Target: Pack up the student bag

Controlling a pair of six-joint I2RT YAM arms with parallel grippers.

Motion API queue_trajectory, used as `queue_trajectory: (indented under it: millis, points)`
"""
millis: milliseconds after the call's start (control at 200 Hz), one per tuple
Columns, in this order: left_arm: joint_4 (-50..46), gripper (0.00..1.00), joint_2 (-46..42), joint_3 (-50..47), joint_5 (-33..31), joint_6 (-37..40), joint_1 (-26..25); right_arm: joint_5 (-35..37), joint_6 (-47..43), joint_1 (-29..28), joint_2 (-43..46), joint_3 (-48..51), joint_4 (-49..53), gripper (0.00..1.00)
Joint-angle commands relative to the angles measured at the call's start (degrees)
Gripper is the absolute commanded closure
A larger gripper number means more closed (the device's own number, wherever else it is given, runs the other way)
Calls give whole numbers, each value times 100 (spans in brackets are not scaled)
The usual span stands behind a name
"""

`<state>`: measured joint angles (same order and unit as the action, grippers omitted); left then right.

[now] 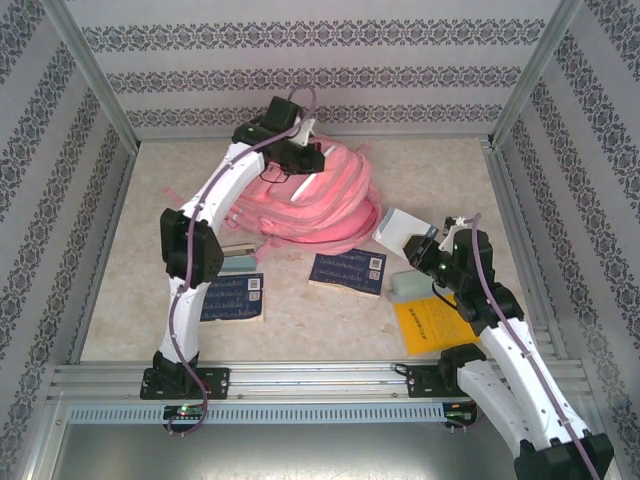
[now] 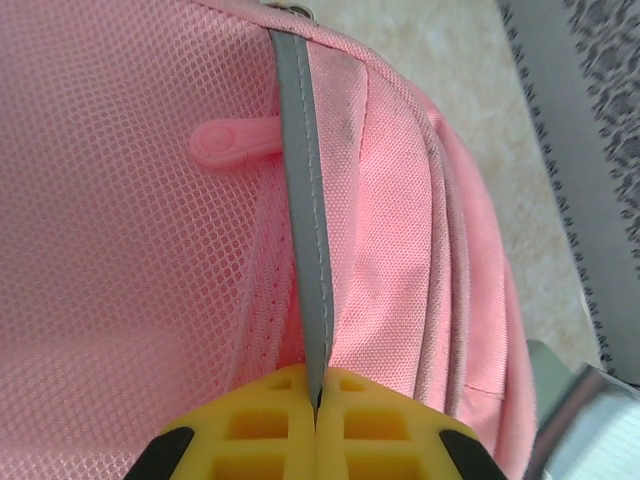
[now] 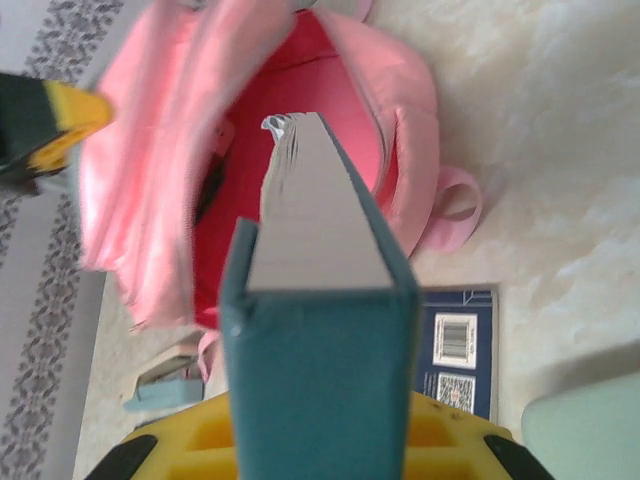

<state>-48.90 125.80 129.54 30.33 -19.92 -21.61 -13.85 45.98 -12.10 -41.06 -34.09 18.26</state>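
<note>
Far across the surface point(image 1: 300, 320), we are holding the limp student bag point(image 1: 310, 200) open.
Left end effector point(image 2: 315, 400) is pinching its stitched grey trim point(image 2: 305, 200), likely the firmest hold; right end effector point(image 1: 425, 250) is clamping a teal book point(image 3: 320, 300).

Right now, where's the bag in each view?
Top external: bag upper centre, under the left gripper.
Left wrist: bag across left and centre; gripper shut on its grey strip.
Right wrist: bag upper left, mouth open, behind the book.
Shared landmark: the left gripper's yellow fingers.

Soft bright light, blurry student bag point(image 3: 150, 170)
</note>
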Motion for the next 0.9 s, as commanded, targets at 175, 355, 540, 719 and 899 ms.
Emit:
queue_trajectory:
  millis: [175,355,540,719,899]
  points:
    - [123,100,-327,340,687,-233,217,-241,798,78,-1713,-642,-1697,100]
    - [-49,100,-148,533,996,-204,211,-746,1135,31,-2851,-1324,-2600,100]
    - [-68,100,-131,437,1109,-232,191,-1375,1876,152,-4161,-2014,-3665,100]
    - [-523,82,77,651,932,-97,56,-1639,2592,-52,-4745,-2480,-4457,100]
    - [-1139,42,-127,952,-124,149,-85,-1669,3045,-219,-4920,-2708,-4812,100]
